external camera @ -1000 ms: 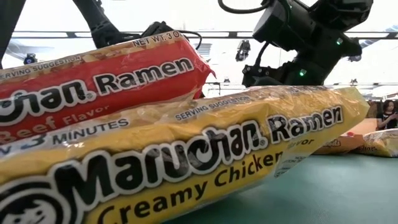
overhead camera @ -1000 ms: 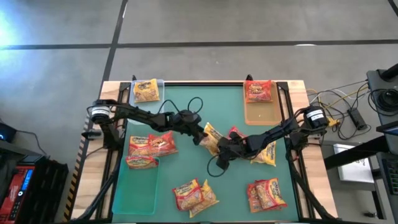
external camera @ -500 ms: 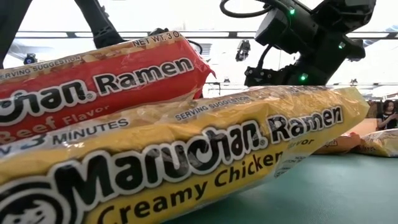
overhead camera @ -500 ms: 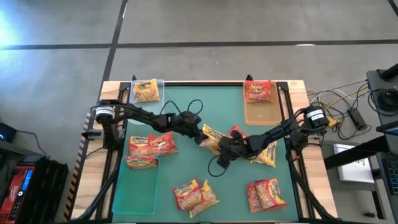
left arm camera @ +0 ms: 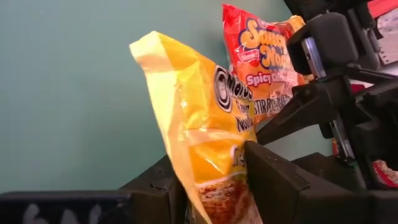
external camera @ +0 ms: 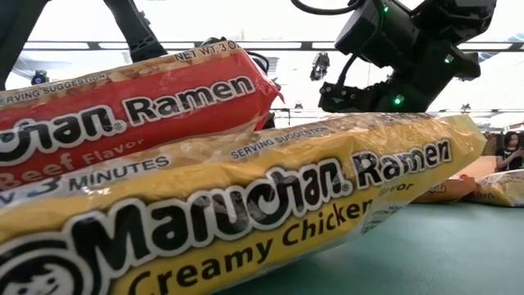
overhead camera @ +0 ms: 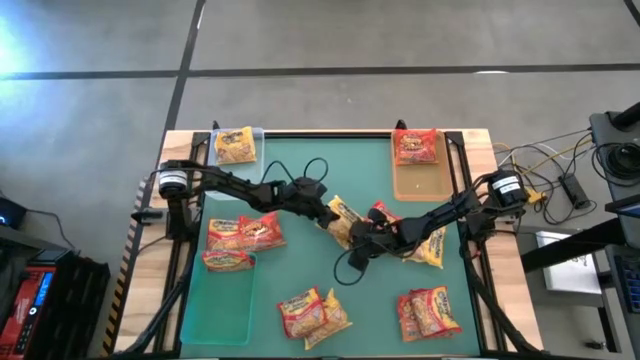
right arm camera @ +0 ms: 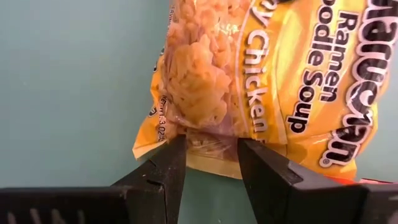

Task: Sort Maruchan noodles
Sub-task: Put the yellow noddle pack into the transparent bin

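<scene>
L gripper (overhead camera: 327, 212) shifted, gripping yellow packet (left arm camera: 202, 134).

The noodle packets (external camera: 246, 221) are glossy, crinkly plastic. The table (overhead camera: 300, 160) has a smooth matt green top with bare wood edges (overhead camera: 180, 140).

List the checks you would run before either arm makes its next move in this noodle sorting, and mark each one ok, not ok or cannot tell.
1. Left hand has the yellow packet between its fingers: ok.
2. Right hand has a firm grip on the Creamy Chicken packet: cannot tell.
3. The two hands have room apart: not ok, they crowd together at the middle of the mat.
4. Red-orange packet is out of the way: not ok, it lies right beside both hands.
5. Tan tray has bare room left: ok.
</scene>
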